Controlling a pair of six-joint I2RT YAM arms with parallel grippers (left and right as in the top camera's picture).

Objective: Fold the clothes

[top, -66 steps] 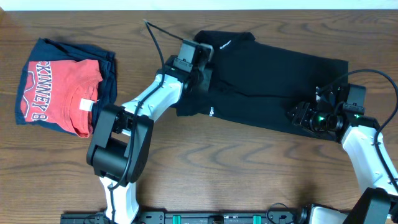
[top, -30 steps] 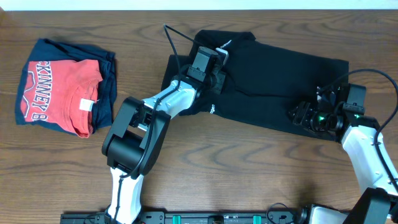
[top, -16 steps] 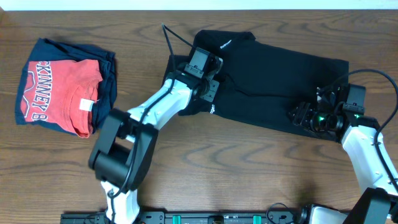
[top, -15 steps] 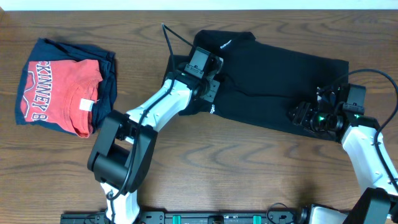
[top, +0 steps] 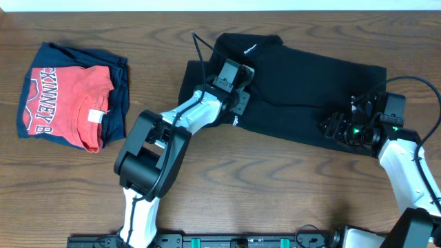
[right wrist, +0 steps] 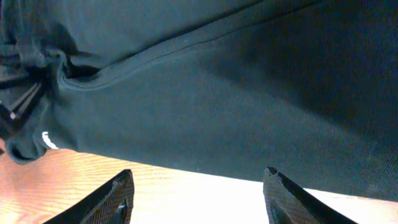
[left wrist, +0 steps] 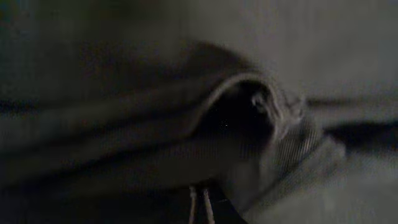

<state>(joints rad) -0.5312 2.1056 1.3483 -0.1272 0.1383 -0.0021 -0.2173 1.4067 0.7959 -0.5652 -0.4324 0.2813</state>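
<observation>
table point(top: 275, 186): wood, under both arms | black shirt point(top: 303, 79): spread beneath both grippers | red T-shirt point(top: 65, 96) on navy garment point(top: 122, 89): well left of left gripper | left gripper point(top: 233, 86): down in bunched shirt fabric, jaws hidden, cannot tell | right gripper point(right wrist: 198, 186): fingers apart over shirt edge

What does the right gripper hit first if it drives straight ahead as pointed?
Most likely the black shirt: the right gripper, open, points at its near edge, with only a strip of table in between. Depth is unclear; if pitched down, it may touch wood first.
</observation>
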